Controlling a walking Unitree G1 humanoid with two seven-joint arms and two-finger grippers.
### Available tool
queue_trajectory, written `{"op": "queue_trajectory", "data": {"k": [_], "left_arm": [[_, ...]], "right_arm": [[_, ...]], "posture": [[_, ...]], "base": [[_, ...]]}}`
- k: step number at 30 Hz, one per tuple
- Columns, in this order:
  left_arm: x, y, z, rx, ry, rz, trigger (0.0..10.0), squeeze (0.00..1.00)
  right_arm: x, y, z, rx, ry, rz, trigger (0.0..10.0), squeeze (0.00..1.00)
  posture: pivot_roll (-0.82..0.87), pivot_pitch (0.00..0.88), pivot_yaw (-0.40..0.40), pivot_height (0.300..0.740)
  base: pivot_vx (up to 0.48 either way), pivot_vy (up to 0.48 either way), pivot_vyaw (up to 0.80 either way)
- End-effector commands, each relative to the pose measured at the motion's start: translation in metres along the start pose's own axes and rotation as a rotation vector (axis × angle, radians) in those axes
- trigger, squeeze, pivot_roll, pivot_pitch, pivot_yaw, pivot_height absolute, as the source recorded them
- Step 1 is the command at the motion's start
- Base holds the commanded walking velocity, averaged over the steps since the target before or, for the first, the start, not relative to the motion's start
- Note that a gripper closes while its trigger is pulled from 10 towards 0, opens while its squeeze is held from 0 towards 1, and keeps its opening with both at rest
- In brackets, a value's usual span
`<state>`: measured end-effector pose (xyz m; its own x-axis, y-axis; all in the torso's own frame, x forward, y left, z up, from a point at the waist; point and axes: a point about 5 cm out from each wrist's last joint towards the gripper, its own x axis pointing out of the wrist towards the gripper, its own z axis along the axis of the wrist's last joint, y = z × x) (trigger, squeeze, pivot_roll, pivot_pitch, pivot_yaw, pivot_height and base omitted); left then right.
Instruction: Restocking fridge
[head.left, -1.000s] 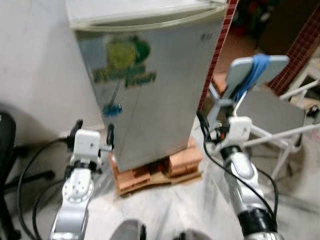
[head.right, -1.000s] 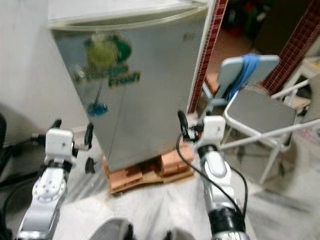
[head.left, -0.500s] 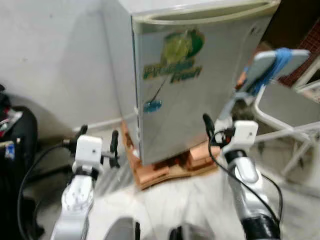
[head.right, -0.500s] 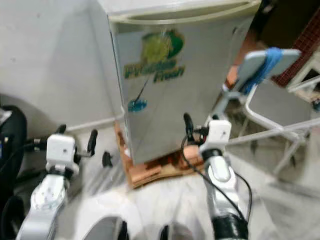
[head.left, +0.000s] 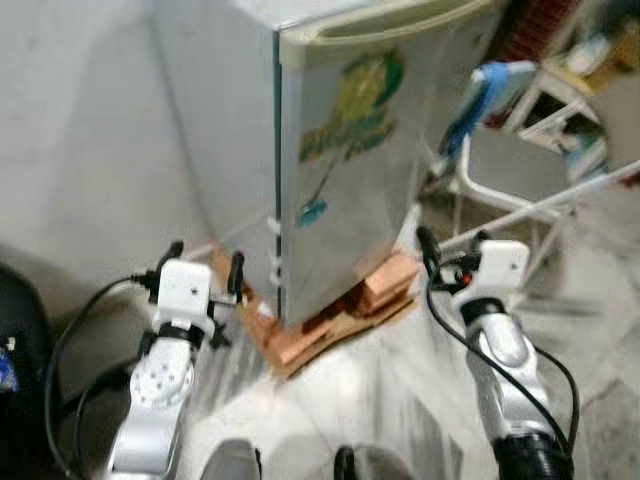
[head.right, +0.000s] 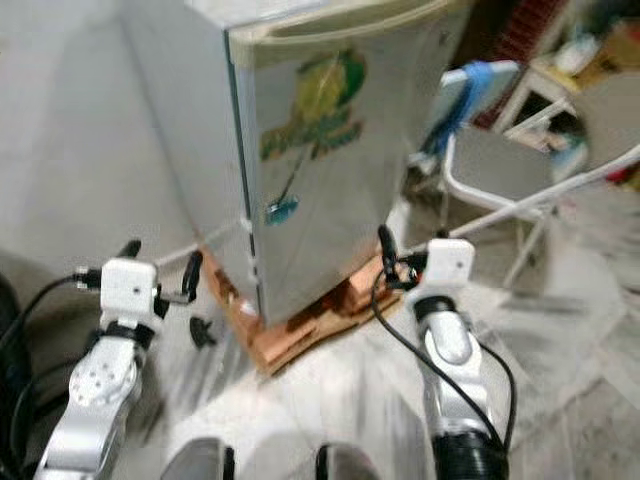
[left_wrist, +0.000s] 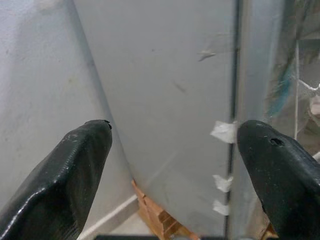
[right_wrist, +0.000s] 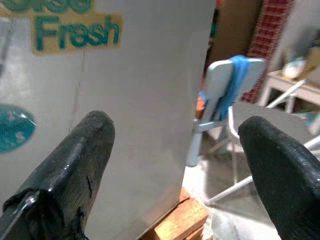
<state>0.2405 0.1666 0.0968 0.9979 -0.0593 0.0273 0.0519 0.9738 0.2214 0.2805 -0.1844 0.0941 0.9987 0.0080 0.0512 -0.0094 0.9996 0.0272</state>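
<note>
A small silver fridge (head.left: 350, 170) with a green "Fresh" sticker stands shut on wooden blocks (head.left: 330, 320) in front of me, against a white wall. My left gripper (head.left: 205, 275) is held up low at the fridge's left front corner, open and holding nothing; its wrist view faces the fridge's side panel (left_wrist: 170, 100) and door seam. My right gripper (head.left: 455, 258) is raised before the fridge's right lower corner, also open and holding nothing; in its wrist view the door sticker (right_wrist: 75, 30) lies ahead.
A grey folding chair (head.left: 510, 160) with a blue cloth (head.left: 470, 95) over its back stands just right of the fridge. A black object (head.left: 15, 340) sits at the far left. Black cables trail from both arms over the marble floor.
The camera has swung, so the fridge now appears turned with more of its left side showing and the chair sits higher right. Both grippers stay open and raised.
</note>
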Motion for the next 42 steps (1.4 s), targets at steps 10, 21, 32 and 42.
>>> {"op": "queue_trajectory", "data": {"k": [10, 21, 32, 42], "left_arm": [[-0.003, 0.005, 0.002, 0.040, -0.017, 0.024, 10.0, 0.00], [0.008, -0.003, 0.006, 0.015, -0.033, -0.010, 10.0, 0.00], [0.007, -0.004, 0.005, 0.010, -0.034, -0.019, 10.0, 0.00], [0.008, -0.005, 0.004, 0.005, -0.035, -0.010, 10.0, 0.00]], "right_arm": [[-0.001, 0.014, -0.004, 0.013, 0.017, 0.029, 10.0, 0.00], [0.003, 0.010, -0.002, 0.001, 0.014, 0.029, 10.0, 0.00], [-0.005, 0.015, -0.007, 0.001, 0.030, 0.039, 10.0, 0.00], [-0.005, 0.012, -0.009, -0.019, 0.042, 0.046, 10.0, 0.00]], "posture": [[0.12, 0.092, -0.057, 0.740], [0.11, 0.104, -0.058, 0.740], [0.11, 0.111, -0.061, 0.740], [0.10, 0.110, -0.069, 0.740]], "base": [[0.000, 0.032, -0.47], [0.000, 0.000, -0.71], [0.000, 0.156, -0.76], [0.000, 0.000, -0.17]]}}
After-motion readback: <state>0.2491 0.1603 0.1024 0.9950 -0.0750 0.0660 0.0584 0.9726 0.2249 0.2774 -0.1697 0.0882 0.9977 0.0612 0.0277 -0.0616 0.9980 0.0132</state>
